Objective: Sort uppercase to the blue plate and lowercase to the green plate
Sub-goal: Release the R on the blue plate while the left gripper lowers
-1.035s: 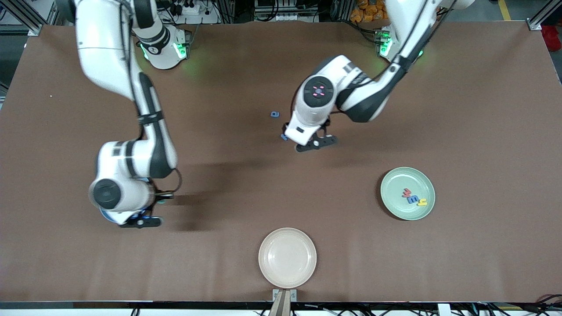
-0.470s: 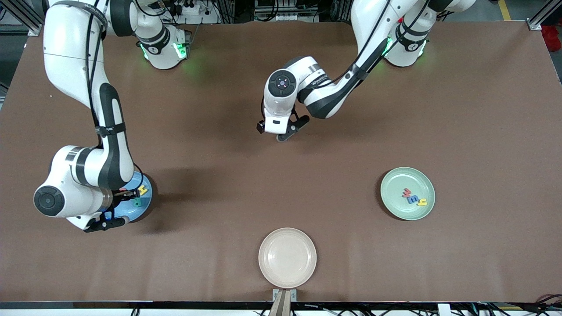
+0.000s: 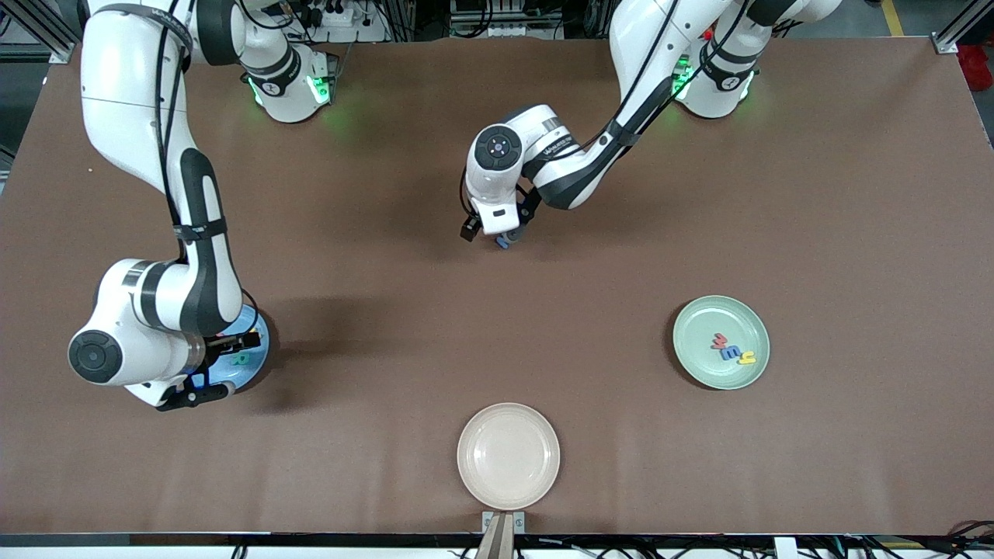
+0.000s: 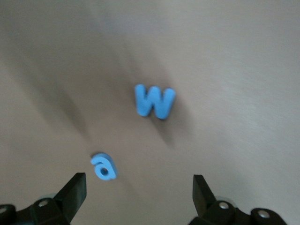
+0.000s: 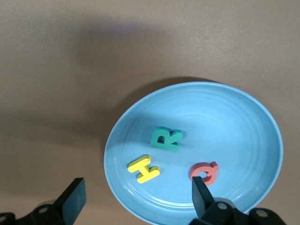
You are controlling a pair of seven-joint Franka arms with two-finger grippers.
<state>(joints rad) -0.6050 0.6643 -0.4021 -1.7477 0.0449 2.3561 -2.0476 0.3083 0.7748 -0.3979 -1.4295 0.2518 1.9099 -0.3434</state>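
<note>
The right gripper [image 5: 136,199] hangs over the blue plate [image 5: 243,122], its jaws spread wide and holding nothing. In the right wrist view the plate holds three capital letters: a teal R [image 5: 166,138] near the middle, a yellow H [image 5: 144,168] just beside it, and a red Q [image 5: 205,172] a little apart from both; none of the three touches another. In the front view the blue plate [image 3: 255,359] sits at the right arm's end of the bench, mostly covered by that arm's wrist. The left gripper [image 4: 139,194] is low over the middle of the bench, jaws spread and empty. Below it, on the bare brown bench [image 3: 776,194], lie two blue letters apart from each other: the small a [image 4: 103,167] close between the jaws, toward one finger, and the capital M [image 4: 154,101] lying flat, which reads like a W from this camera. In the front view only a speck of blue shows at the tip of the left gripper [image 3: 497,235]. The green plate [image 3: 699,365] sits toward the left arm's end of the bench and holds three small letters in a close cluster: a red w [image 3: 720,340], a blue m [image 3: 731,352] and a yellow h [image 3: 747,358]. A cream plate [image 3: 509,455] stands empty, nearest the front camera.
</note>
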